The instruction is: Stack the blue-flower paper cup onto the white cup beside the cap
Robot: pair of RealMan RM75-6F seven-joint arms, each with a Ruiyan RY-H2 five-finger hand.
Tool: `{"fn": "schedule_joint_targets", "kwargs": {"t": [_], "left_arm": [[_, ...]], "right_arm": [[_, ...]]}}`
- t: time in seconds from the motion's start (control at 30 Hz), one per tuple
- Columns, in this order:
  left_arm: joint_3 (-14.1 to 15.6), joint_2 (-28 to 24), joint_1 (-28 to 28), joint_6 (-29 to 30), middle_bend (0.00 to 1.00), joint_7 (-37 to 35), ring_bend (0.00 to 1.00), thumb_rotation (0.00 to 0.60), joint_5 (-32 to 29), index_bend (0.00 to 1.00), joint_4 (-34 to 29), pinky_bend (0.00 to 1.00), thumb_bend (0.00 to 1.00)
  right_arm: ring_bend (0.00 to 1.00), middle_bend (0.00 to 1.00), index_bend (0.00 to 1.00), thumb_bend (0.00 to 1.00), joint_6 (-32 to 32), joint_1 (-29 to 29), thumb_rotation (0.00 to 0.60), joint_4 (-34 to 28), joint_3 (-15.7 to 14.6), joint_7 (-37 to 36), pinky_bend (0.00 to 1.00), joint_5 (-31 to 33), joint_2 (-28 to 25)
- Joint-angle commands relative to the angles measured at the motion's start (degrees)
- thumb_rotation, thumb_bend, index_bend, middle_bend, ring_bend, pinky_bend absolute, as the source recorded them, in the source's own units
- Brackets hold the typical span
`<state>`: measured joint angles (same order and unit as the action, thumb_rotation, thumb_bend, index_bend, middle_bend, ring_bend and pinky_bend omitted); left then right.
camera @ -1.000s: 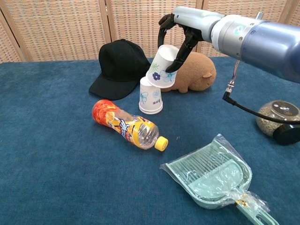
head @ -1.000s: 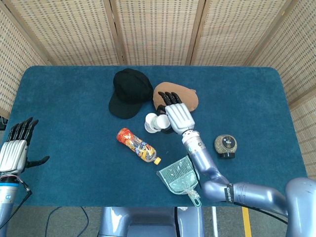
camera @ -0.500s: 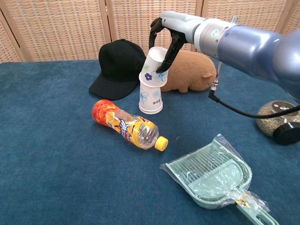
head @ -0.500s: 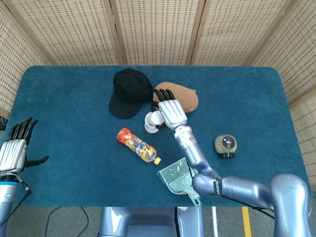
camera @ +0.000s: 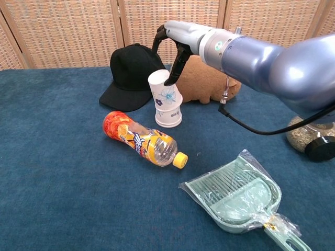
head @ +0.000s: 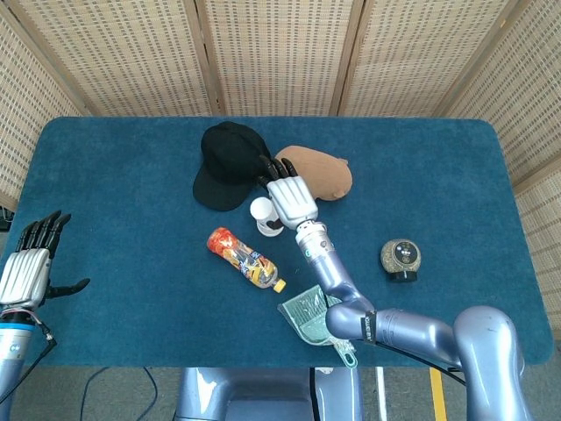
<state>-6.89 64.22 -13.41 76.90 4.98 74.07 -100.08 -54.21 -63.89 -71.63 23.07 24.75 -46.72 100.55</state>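
Blue cloth covers the table [camera: 52,209]; the right hand [camera: 170,52] now holds the flower cup [camera: 164,92] almost straight, down on the white cup [camera: 168,116] by the cap [camera: 131,73]; a moment ago it tipped sideways, so stacking is nearly done; the left hand [head: 31,263] waits with fingers spread.

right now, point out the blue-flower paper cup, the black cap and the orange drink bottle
blue-flower paper cup [camera: 165,93]: chest view, on its side wall by the flower print
black cap [camera: 131,68]: chest view, on the crown
orange drink bottle [camera: 140,140]: chest view, on the labelled middle of the lying bottle
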Motion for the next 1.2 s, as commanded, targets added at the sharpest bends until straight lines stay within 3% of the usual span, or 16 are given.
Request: {"fn": "schedule_joint_targets", "kwargs": {"t": [0.03, 0.27, 0.47, 0.6, 0.77, 0.97, 1.2], "left_arm": [[0.1, 0.0, 0.0, 0.0, 0.00, 0.2, 0.00, 0.600, 0.3, 0.01, -0.1, 0.00, 0.08], [0.2, 0.2, 0.1, 0.5, 0.00, 0.4, 0.00, 0.600, 0.8, 0.01, -0.2, 0.00, 0.08], [0.1, 0.4, 0.1, 0.5, 0.00, 1.1, 0.00, 0.600, 0.5, 0.01, 0.1, 0.00, 0.08], [-0.2, 0.8, 0.3, 1.4, 0.00, 1.7, 0.00, 0.600, 0.4, 0.01, 0.4, 0.00, 0.08], [-0.2, 1.5, 0.5, 2.2, 0.00, 2.3, 0.00, 0.600, 0.5, 0.01, 0.6, 0.00, 0.08], [0.4, 2.7, 1.1, 3.4, 0.00, 2.7, 0.00, 0.600, 1.9, 0.00, 1.6, 0.00, 0.08], [1.5, 4.4, 1.6, 3.4, 0.00, 6.8, 0.00, 0.600, 1.3, 0.00, 3.2, 0.00, 0.08]], "right_arm": [[0.00, 0.00, 0.21, 0.07, -0.1, 0.3, 0.600, -0.3, -0.3, 0.0, 0.00, 0.0, -0.3], [0.00, 0.00, 0.21, 0.06, -1.7, 3.0, 0.600, -2.9, -1.4, -0.7, 0.00, -0.8, -2.5], [0.00, 0.00, 0.19, 0.06, -5.5, 7.8, 0.600, -8.1, -4.0, -2.8, 0.00, -4.6, -6.7], [0.00, 0.00, 0.13, 0.06, -11.6, 14.9, 0.600, -15.1, -8.4, -6.6, 0.00, -11.5, -13.0], [0.00, 0.00, 0.05, 0.06, -17.0, 21.7, 0.600, -19.6, -13.7, -8.2, 0.00, -18.1, -18.9], [0.00, 0.00, 0.02, 0.06, -22.4, 27.9, 0.600, -19.9, -17.8, -10.5, 0.00, -23.5, -22.0], [0.00, 0.00, 0.02, 0.06, -28.0, 34.4, 0.600, -15.8, -21.2, -11.0, 0.00, -27.3, -22.7]]}}
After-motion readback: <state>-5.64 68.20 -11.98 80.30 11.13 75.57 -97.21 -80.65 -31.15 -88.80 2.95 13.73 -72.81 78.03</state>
